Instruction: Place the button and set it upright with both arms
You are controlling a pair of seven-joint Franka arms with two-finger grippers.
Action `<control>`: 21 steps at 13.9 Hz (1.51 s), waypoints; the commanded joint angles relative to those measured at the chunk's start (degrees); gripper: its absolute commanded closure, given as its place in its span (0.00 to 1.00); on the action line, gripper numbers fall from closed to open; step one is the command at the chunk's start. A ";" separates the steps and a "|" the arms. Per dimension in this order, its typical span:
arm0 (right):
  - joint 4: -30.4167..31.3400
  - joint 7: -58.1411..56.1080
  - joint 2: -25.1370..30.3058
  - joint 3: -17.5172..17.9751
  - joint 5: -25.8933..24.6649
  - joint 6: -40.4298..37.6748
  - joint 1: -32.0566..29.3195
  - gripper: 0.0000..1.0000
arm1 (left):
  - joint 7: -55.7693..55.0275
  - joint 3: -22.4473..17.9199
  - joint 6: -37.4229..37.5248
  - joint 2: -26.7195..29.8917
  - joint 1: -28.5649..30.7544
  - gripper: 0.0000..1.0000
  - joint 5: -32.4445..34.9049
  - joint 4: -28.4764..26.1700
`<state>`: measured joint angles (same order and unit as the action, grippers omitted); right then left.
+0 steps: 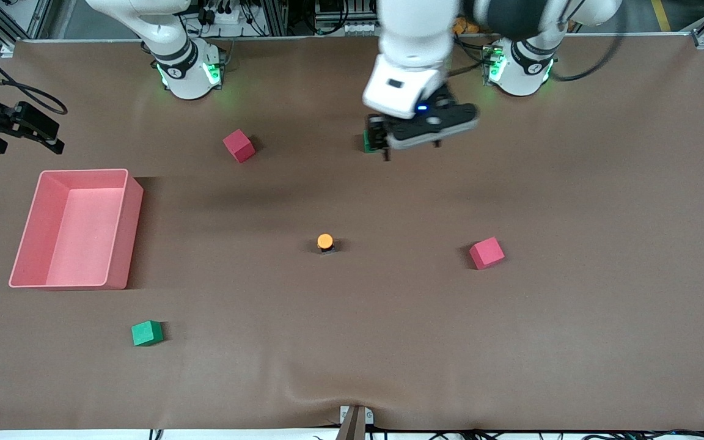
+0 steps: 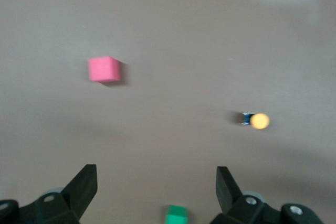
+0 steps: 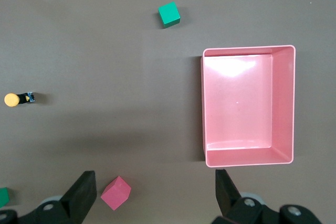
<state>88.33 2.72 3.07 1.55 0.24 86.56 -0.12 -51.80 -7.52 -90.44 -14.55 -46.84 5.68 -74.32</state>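
The button stands in the middle of the table, orange cap up on its black body. It also shows in the left wrist view and the right wrist view. My left gripper is open and empty in the air, over a green cube near the robots' bases. That cube shows between its fingers. My right gripper is open and empty, high over the table, with a red cube below between its fingers. It is at the left edge of the front view.
A pink tray lies toward the right arm's end. A red cube sits near the right arm's base. Another red cube lies beside the button toward the left arm's end. A second green cube lies near the front edge.
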 commanded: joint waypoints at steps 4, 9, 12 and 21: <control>-0.43 -0.61 -0.08 -0.14 -0.07 -0.43 0.12 0.00 | 22.07 0.76 6.06 6.28 12.63 0.00 -4.35 -1.97; -0.43 -0.61 -0.08 -0.14 -0.07 -0.43 0.03 0.00 | 35.78 0.67 9.14 8.31 23.96 0.00 -5.06 -2.06; -0.43 -0.70 -0.08 -0.14 -0.07 -0.43 0.03 0.00 | 40.11 0.67 9.06 8.31 28.63 0.00 -4.98 -1.97; -0.43 -0.70 -0.08 -0.14 -0.07 -0.34 0.03 0.00 | 41.61 0.41 8.44 8.05 30.31 0.00 -5.06 -1.71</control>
<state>88.33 2.70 3.07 1.53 0.24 86.55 -0.12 -10.81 -7.18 -81.83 -7.39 -17.61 1.63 -75.26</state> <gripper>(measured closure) 0.000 0.000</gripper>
